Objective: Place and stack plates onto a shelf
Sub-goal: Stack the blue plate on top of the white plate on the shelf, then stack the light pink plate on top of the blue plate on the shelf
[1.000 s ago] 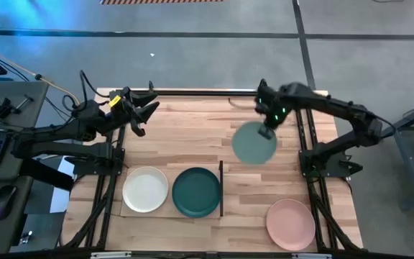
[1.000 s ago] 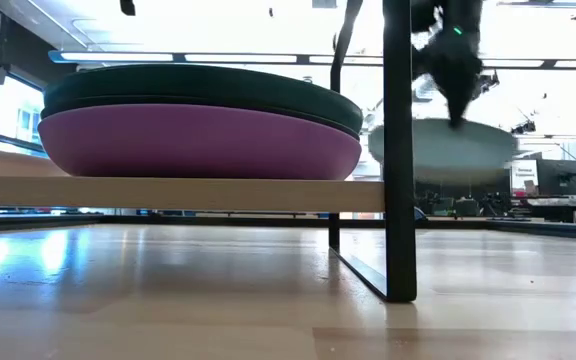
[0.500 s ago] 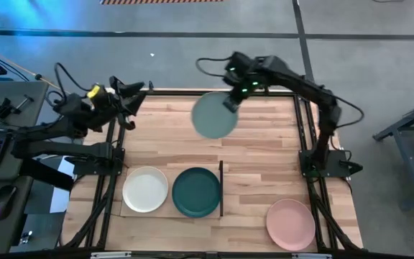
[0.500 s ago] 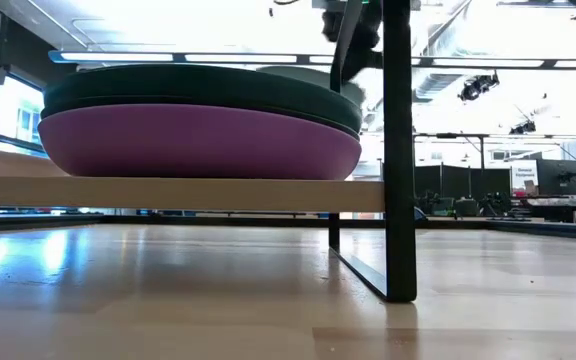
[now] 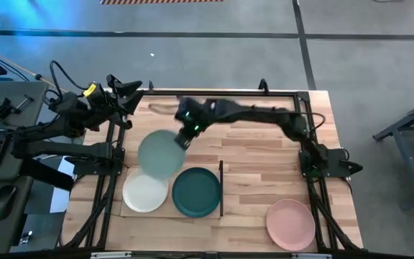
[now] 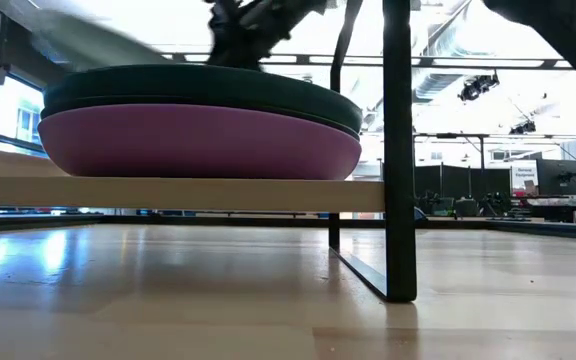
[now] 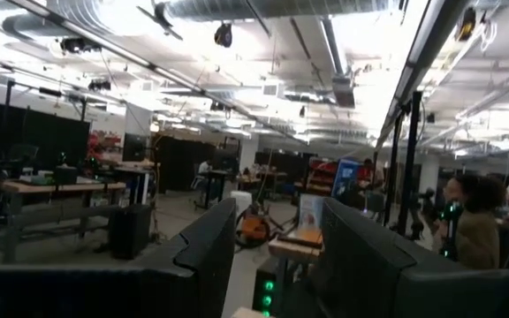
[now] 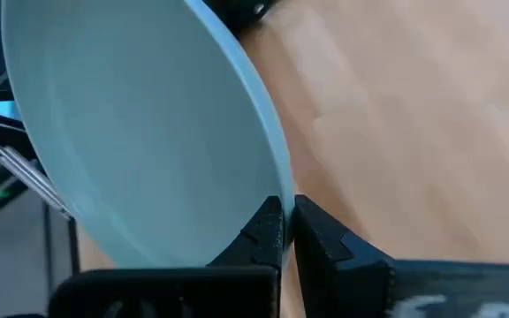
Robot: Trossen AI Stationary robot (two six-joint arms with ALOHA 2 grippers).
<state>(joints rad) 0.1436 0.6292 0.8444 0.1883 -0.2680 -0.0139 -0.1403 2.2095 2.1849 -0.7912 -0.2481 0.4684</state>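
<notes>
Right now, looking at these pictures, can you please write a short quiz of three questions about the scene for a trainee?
1. True or false: the right tool grips the round pale mint plate by its rim.
2. Which round plate lies on the striped wooden tabletop, off the pale plywood shelf? A) matte white plate B) dark teal plate C) pink plate
3. In the low view, what colour is the plate under the dark teal one?

Key: 1 true; 2 C; 3 purple.
</notes>
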